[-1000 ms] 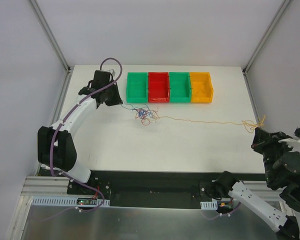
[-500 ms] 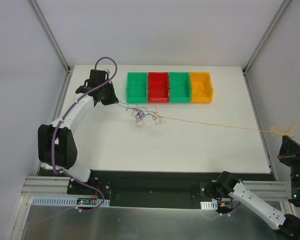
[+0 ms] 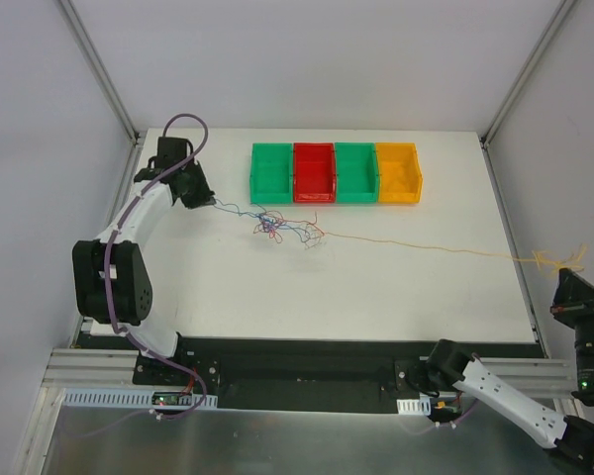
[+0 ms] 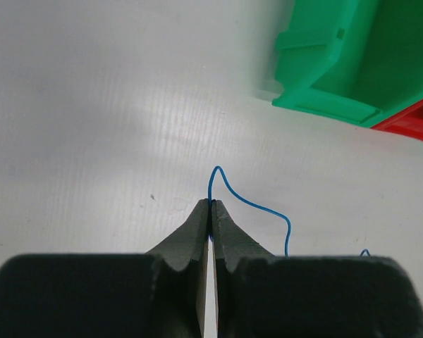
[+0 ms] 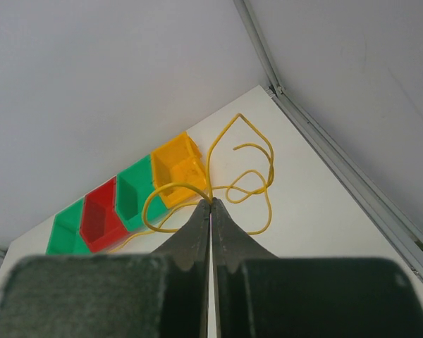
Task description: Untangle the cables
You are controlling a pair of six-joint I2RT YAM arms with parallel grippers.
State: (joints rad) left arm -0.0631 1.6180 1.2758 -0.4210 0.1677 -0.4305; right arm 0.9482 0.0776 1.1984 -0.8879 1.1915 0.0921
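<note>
The hair-thin, flexible cables (image 3: 282,226), in blue, red and orange, form a small knot of loose curls. The knot lies on the matte white table (image 3: 376,297), just in front of the left-hand green plastic bin (image 3: 271,173) and the red plastic bin (image 3: 314,172). The long axis of the bundle runs left to right across the table. A blue wire (image 4: 250,204) leads left from the knot to my left claw (image 4: 211,204), which is clenched on the wire's arched end. A single orange wire (image 3: 426,245) leads right in a nearly straight, slightly wavy line. My right claw (image 5: 210,203), beyond the table's right edge, is clamped on its springy, looped end.
</note>
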